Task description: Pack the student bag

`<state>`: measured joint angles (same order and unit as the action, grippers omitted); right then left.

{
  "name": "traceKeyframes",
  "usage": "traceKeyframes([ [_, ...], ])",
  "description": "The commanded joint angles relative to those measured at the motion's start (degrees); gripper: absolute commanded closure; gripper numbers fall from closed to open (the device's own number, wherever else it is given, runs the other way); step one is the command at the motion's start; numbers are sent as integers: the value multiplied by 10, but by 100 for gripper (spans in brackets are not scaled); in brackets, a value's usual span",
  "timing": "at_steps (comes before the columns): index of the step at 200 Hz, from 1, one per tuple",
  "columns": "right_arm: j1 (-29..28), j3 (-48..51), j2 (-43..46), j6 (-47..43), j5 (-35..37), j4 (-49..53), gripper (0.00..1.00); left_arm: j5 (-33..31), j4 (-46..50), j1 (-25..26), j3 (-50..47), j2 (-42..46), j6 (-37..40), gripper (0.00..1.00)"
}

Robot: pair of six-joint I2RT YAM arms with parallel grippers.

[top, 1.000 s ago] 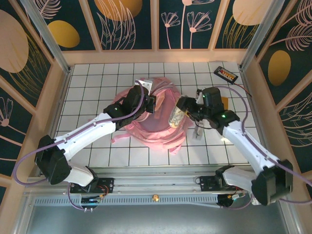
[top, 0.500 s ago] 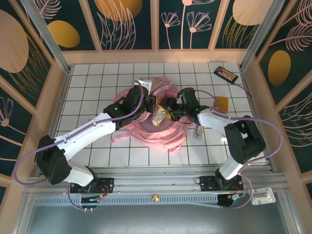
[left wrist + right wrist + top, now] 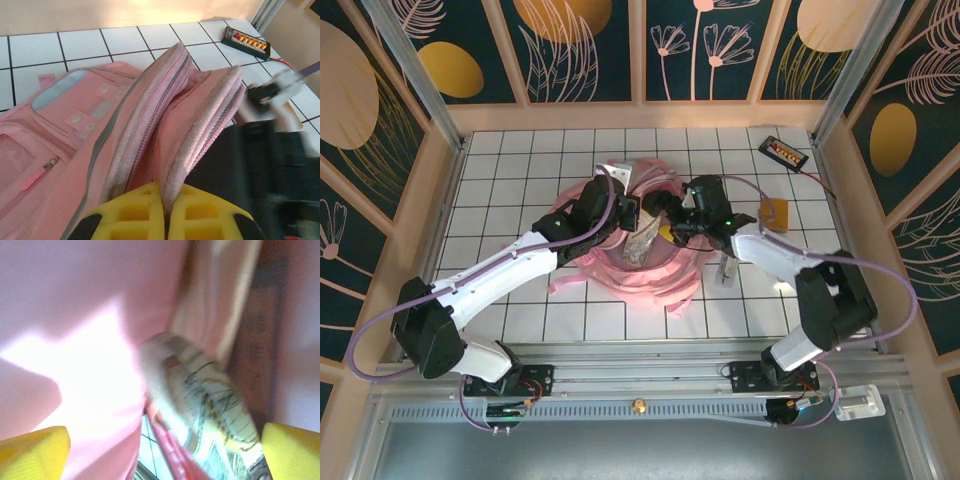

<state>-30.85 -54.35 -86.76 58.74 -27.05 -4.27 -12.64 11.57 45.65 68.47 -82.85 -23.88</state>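
Here, left claw (image 3: 164, 202) pinches the student bag (image 3: 75, 125); right claw (image 3: 164, 452) gapes (pouch (image 3: 210, 390) print blurred).

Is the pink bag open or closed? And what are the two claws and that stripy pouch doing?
student bag, open at the top, rim pulled up.
left gripper, shut on the student bag's rim.
right gripper, open, over the bag's mouth.
patterned pouch, lying in the bag's mouth, not gripped.
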Motion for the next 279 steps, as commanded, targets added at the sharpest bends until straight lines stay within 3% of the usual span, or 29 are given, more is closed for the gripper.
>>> traceKeyframes([
  [1,-2,-4,59,-61,26,63,1,-13,-49,-5,19,25,-1,100],
  [54,-2,14,135,-106,37,137,1,-21,-51,-4,12,25,9,100],
  [85,-2,-14,175,-164,96,230,1,-14,-54,-4,8,22,7,100],
  [113,30,8,234,-183,111,278,1,-1,-49,-4,4,21,18,100],
  [144,65,60,300,-182,70,274,1,2,-45,-5,-5,28,26,100],
  [184,67,103,311,-158,20,246,1,50,-51,-4,-16,14,26,100],
  [279,72,112,273,-165,21,203,1,90,-87,-5,-40,-12,-4,100],
])
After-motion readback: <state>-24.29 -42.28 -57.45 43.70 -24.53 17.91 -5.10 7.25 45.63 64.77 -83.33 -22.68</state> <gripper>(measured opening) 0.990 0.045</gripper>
